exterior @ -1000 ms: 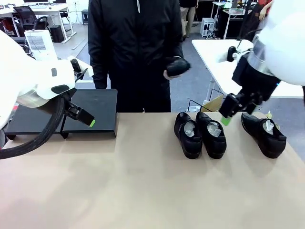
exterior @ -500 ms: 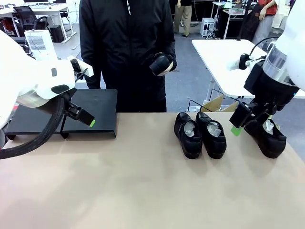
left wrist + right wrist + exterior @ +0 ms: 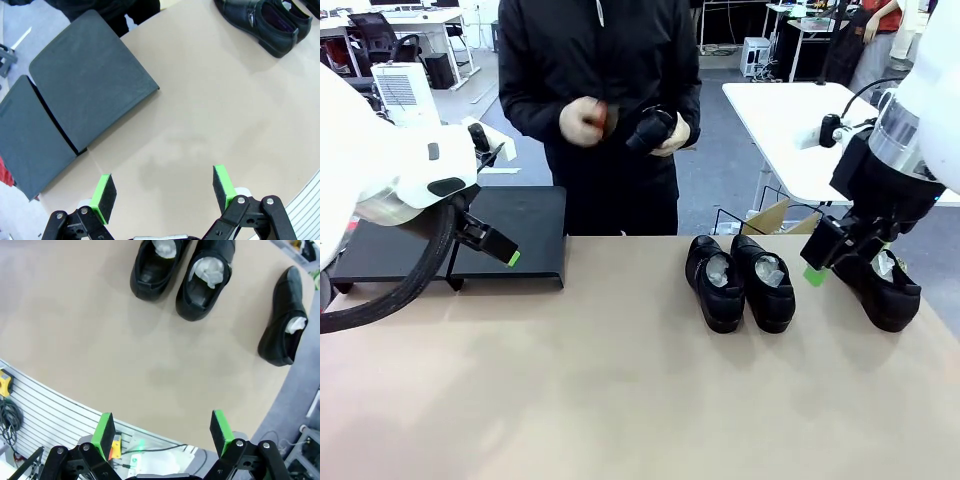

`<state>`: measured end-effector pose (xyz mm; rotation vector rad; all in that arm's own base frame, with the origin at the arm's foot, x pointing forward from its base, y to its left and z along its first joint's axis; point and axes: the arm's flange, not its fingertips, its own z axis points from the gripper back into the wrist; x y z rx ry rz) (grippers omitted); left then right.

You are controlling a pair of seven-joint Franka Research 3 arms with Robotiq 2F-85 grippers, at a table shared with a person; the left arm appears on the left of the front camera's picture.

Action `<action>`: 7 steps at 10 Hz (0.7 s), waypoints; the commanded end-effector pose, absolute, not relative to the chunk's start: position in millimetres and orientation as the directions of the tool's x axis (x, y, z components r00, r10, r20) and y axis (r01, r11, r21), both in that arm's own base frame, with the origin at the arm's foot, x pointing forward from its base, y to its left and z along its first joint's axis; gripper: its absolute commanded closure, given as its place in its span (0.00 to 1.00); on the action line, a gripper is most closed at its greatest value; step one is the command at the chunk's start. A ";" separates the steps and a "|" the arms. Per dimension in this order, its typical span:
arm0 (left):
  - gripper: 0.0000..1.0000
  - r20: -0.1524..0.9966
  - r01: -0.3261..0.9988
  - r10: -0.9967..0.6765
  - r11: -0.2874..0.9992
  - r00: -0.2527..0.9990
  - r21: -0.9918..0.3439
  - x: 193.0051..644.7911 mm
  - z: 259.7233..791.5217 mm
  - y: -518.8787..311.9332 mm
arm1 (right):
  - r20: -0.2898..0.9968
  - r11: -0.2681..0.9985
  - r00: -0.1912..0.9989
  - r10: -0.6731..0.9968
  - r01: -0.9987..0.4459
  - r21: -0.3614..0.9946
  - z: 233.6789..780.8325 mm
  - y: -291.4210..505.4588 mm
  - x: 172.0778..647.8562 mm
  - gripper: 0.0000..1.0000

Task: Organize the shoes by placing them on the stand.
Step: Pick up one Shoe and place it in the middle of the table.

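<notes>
Waiting: three glossy black leather shoes are left on the beige table, well apart from the low flat black stand, which is kept bare for them.
Left gripper: fingers held wide apart, nothing gripped.
Right gripper: fingers held wide apart, ready for a shoe.

From my left wrist camera I see the left gripper with its jaws spread wide. The green pads are well apart, and only tan table lies between and beyond them. Ahead of the jaws, towards the left finger's side, the stand lies flat, two dark panels edge to edge with a thin seam between. Far ahead on the right finger's side sit the shoes, two black ones side by side, partly cut off by the frame edge.
</notes>
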<state>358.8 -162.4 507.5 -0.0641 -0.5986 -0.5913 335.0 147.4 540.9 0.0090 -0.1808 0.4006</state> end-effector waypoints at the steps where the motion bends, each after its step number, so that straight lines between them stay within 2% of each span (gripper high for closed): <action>1: 0.00 0.560 0.541 -0.495 0.835 0.665 0.096 360.4 507.3 -161.0 | 0.199 0.931 0.913 0.356 -0.364 0.007 547.1 144.5 330.9 0.00; 3: 0.00 0.560 0.541 -0.495 0.835 0.665 0.096 360.4 507.3 -161.0 | 0.238 0.969 0.944 0.227 -0.244 0.042 551.5 151.2 344.1 0.00; 4: 0.00 0.560 0.541 -0.495 0.835 0.665 0.096 360.4 507.3 -161.0 | 0.254 0.988 0.957 0.144 -0.153 0.019 550.2 157.6 357.1 0.00; 6: 0.00 0.560 0.541 -0.495 0.835 0.665 0.096 360.4 507.3 -161.0 | 0.280 0.998 0.958 0.054 -0.061 0.016 543.5 172.0 385.0 0.00; 7: 0.00 0.560 0.541 -0.495 0.835 0.665 0.096 360.4 507.3 -161.0 | 0.267 0.998 0.962 0.055 -0.065 0.027 536.5 181.0 400.5 0.00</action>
